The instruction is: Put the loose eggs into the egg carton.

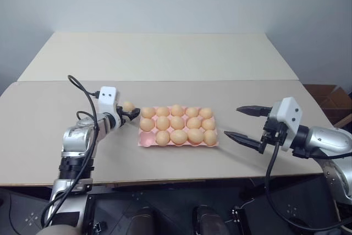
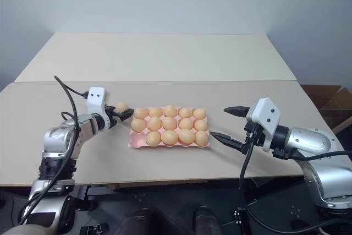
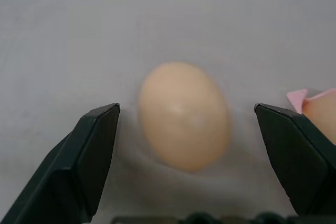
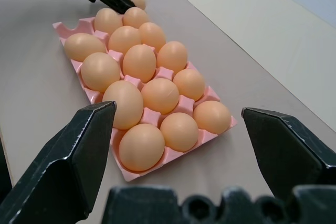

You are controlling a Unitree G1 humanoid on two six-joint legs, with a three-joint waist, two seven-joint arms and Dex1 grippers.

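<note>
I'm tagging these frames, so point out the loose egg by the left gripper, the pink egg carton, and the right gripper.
loose egg (image 3: 184,116), left wrist view, middle of its shell.
egg carton (image 4: 59,26), right wrist view, bare pink corner rim.
right gripper (image 1: 245,123), left eye view, midway between its open fingertips.

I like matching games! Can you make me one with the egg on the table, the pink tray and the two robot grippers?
Things:
1. loose egg
2. egg carton
3. left gripper
4. right gripper

Places or states:
A. open, off to the carton's right side
B. pink, cups holding eggs
C. lying on the table just left of the carton
D. open, a finger on either side of the loose egg

Pairs: 1-C, 2-B, 3-D, 4-A
</note>
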